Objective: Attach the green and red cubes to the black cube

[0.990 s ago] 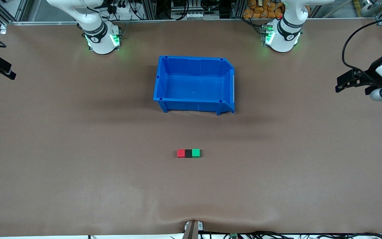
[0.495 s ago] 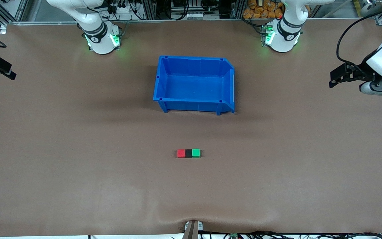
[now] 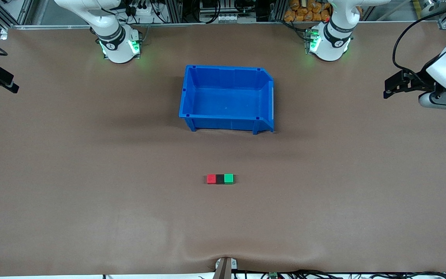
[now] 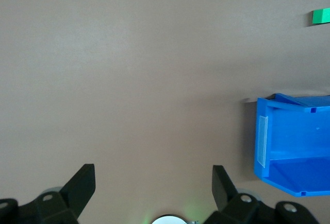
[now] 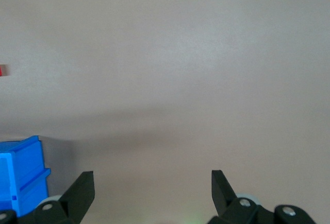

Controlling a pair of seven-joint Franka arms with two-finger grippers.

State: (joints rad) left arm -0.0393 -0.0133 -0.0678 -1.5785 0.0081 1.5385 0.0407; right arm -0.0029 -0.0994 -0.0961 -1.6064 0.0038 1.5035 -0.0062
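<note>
The red cube (image 3: 211, 179), black cube (image 3: 220, 179) and green cube (image 3: 229, 178) lie touching in one row on the brown table, black in the middle. Red is toward the right arm's end and green toward the left arm's end. My left gripper (image 3: 388, 89) hangs open and empty over the table's edge at the left arm's end, well away from the cubes. My right gripper (image 3: 13, 85) waits open and empty at the right arm's end. The left wrist view shows its open gripper (image 4: 153, 172) and the green cube (image 4: 320, 16). The right wrist view shows its open gripper (image 5: 151, 176) and a sliver of the red cube (image 5: 1, 70).
A blue bin (image 3: 187, 93), with nothing in it, stands farther from the front camera than the cube row, between the two arm bases. It also shows in the left wrist view as the blue bin (image 4: 281, 100) and in the right wrist view as the blue bin (image 5: 20, 172). Brown mat lies all around the cubes.
My left gripper has drawn back a little toward the bases' side of the table and turned slightly. The right arm and the three cubes have not moved.
</note>
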